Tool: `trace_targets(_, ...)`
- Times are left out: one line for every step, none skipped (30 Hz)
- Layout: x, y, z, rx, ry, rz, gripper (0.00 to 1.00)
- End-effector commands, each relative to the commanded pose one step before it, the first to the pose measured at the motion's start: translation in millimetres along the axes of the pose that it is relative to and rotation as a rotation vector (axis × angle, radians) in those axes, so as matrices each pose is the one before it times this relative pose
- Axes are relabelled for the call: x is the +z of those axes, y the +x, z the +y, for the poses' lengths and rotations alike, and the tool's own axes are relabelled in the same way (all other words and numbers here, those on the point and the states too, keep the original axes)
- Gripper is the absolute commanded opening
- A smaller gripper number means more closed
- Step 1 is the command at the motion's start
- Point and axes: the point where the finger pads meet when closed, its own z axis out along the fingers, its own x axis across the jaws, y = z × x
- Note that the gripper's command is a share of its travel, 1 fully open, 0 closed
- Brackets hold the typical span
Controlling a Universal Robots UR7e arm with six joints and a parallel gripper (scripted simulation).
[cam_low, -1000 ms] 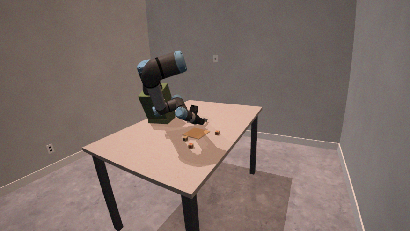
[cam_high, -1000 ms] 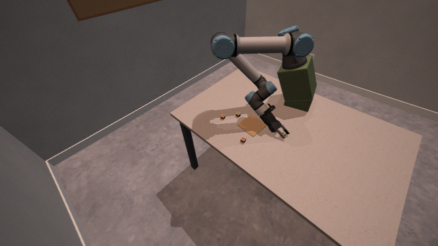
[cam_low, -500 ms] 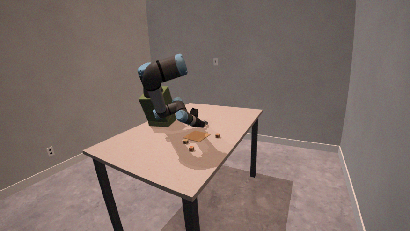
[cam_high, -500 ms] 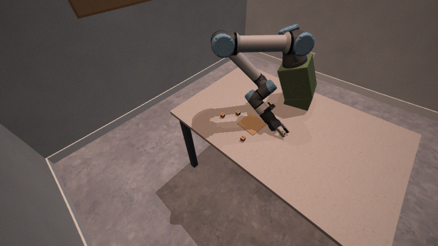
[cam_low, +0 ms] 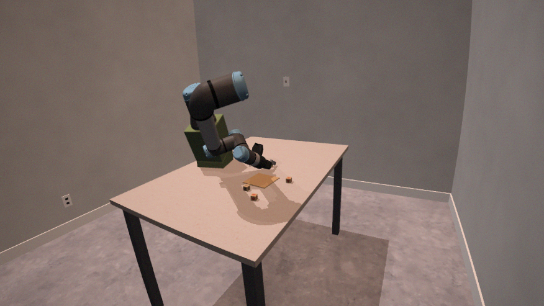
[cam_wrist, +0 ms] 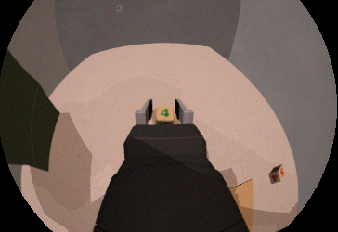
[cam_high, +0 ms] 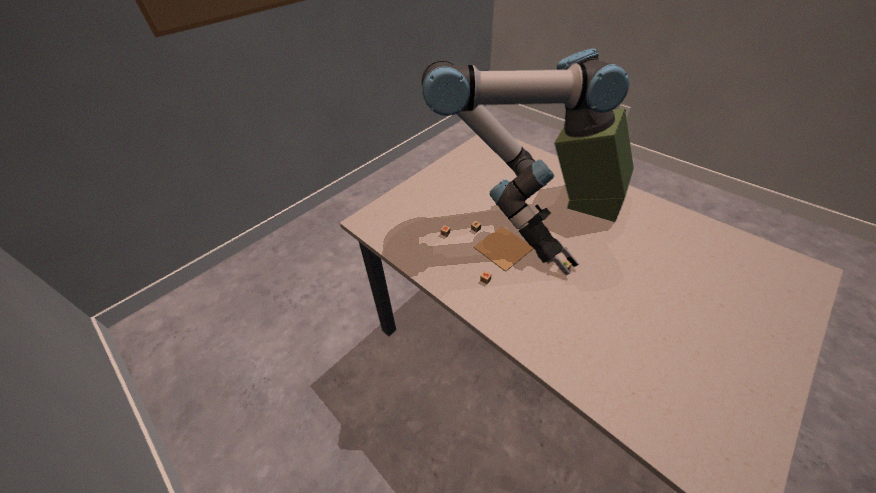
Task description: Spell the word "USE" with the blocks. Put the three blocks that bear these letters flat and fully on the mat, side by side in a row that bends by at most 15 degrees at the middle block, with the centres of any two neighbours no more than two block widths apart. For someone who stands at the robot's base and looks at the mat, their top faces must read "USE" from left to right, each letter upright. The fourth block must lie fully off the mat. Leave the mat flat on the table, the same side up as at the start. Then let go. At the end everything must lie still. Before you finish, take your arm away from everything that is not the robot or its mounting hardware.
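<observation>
We see the pincer low at the table, its fingers set wide. The block with the green 4 sits between them, with a gap on both sides in our wrist view, so we are gripping nothing. That block lies off the mat, and the green character faces up.

The mat lies flat on the table, partly in the arm's shadow. The other three blocks are off it too: the nearer block is just beside one edge, the outer block is a little farther out, and the red-marked block stands alone near another side. We cannot read the letters on their top faces for certain. No word stands on the mat.
</observation>
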Motion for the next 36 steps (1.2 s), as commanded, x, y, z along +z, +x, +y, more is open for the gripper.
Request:
trace_targets(-1.77, 0.22, -2.8, -0.00061, -0.00002, 0.0004, 0.79)
trace_targets(-1.09, 0.0, -1.75, 0.0, 0.0, 0.0, 0.79)
trace_targets(-1.36, 0.0, -2.17, 0.0, 0.0, 0.0, 0.79)
trace_targets(-1.59, 0.0, -2.55, 0.0, 0.0, 0.0, 0.79)
trace_targets(-1.79, 0.0, -2.87, 0.0, 0.0, 0.0, 0.79)
trace_targets(-1.94, 0.0, -3.11, 0.0, 0.0, 0.0, 0.79)
trace_targets(-2.03, 0.0, -3.25, 0.0, 0.0, 0.0, 0.79)
trace_targets(-2.07, 0.0, -3.31, 0.0, 0.0, 0.0, 0.79)
trace_targets(-2.05, 0.0, -3.28, 0.0, 0.0, 0.0, 0.79)
trace_targets(-1.97, 0.0, -3.16, 0.0, 0.0, 0.0, 0.79)
trace_targets(-1.84, 0.0, -2.95, 0.0, 0.0, 0.0, 0.79)
trace_targets(-1.67, 0.0, -2.67, 0.0, 0.0, 0.0, 0.79)
trace_targets(-1.46, 0.0, -2.34, 0.0, 0.0, 0.0, 0.79)
trace_targets(-1.23, 0.0, -1.97, 0.0, 0.0, 0.0, 0.79)
trace_targets(0.0, 0.0, 0.0, 0.0, 0.0, 0.0, 0.79)
trace_targets(0.0, 0.0, 0.0, 0.0, 0.0, 0.0, 0.79)
trace_targets(-0.98, 0.0, -1.56, 0.0, 0.0, 0.0, 0.79)
trace_targets(-0.72, 0.0, -1.16, 0.0, 0.0, 0.0, 0.79)
trace_targets(-0.48, 0.0, -0.78, 0.0, 0.0, 0.0, 0.79)
trace_targets(-0.27, 0.0, -0.44, 0.0, 0.0, 0.0, 0.79)
trace_targets(-0.11, 0.0, -0.18, 0.0, 0.0, 0.0, 0.79)
trace_targets(-0.02, 0.0, -0.03, 0.0, 0.0, 0.0, 0.79)
trace_targets(0.01, -0.01, 0.0, 0.00001, -0.00006, -0.00007, 0.79)
trace_targets(0.05, -0.07, -0.01, 0.00005, -0.0004, -0.00045, 0.79)
trace_targets(0.14, -0.17, -0.02, 0.00013, -0.00105, -0.00117, 0.79)
trace_targets(0.27, -0.32, -0.04, 0.00025, -0.00197, -0.00218, 0.79)
trace_targets(0.42, -0.5, -0.06, 0.00039, -0.00312, -0.00343, 0.79)
trace_targets(0.59, -0.7, -0.09, 0.00055, -0.00449, -0.00486, 0.79)
trace_targets(0.78, -0.93, -0.11, 0.00073, -0.00605, -0.00642, 0.79)
trace_targets(0.97, -1.16, -0.14, 0.00092, -0.00779, -0.00805, 0.79)
trace_targets(1.16, -1.39, -0.15, 0.00111, -0.00968, -0.00968, 0.79)
trace_targets(0.0, 0.0, 0.0, 0.0, 0.0, 0.0, 0.79)
trace_targets(0.0, 0.0, 0.0, 0.0, 0.0, 0.0, 0.79)
trace_targets(1.34, -1.61, -0.16, 0.0013, -0.01171, -0.01127, 0.79)
trace_targets(1.51, -1.81, -0.16, 0.00149, -0.01387, -0.01274, 0.79)
trace_targets(1.65, -1.98, -0.16, 0.00167, -0.01614, -0.01404, 0.79)
